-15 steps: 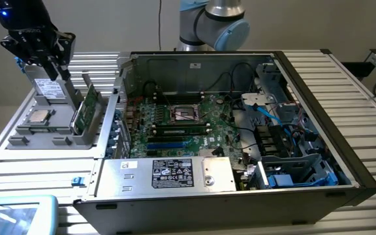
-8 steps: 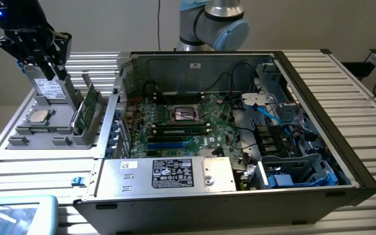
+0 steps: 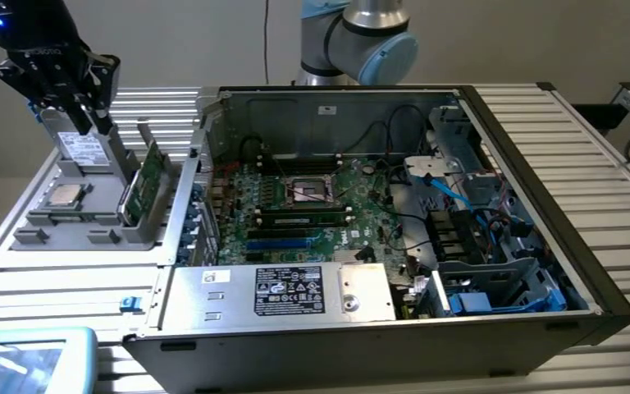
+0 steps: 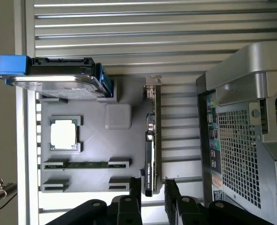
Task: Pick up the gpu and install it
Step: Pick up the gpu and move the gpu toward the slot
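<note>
Exterior view, left to right: the pincer point(image 3: 83, 115) hangs partly open and empty above a grey parts holder point(image 3: 36, 220) on the bench point(image 3: 52, 279). There the gpu point(image 3: 140, 185) stands on its long edge in a slot, likely so its upper edge stays free for clasping, just beside the open computer case point(image 3: 326, 111). Wrist view lines the card's nearer end up between the pincer's fingers point(image 4: 134, 190); its long axis runs along the case's side, silver bracket point(image 4: 152, 84) at the far end, green face toward the case.
</note>
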Motion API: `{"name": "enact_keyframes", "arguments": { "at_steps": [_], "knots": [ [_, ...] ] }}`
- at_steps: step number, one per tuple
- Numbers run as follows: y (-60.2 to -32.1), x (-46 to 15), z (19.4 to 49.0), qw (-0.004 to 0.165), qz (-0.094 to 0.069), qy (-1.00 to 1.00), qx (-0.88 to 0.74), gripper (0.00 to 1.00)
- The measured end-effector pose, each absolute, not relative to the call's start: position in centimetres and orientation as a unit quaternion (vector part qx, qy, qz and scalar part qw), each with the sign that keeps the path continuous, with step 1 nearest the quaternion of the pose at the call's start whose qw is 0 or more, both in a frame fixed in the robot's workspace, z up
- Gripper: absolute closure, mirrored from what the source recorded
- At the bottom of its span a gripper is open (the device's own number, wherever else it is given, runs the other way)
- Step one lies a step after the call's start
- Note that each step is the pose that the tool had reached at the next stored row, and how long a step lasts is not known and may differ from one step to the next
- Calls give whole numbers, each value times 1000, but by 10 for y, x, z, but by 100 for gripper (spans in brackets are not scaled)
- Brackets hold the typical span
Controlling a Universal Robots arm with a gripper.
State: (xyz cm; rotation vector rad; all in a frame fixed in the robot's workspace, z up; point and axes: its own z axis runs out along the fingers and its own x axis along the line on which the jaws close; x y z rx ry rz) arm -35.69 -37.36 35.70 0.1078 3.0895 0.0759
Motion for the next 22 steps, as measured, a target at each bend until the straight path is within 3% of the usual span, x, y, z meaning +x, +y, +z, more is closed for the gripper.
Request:
{"name": "enact_keyframes", "arguments": {
  "at_steps": [22],
  "knots": [
    [-374,-337,318,24,26,999,35,65]
  ]
}}
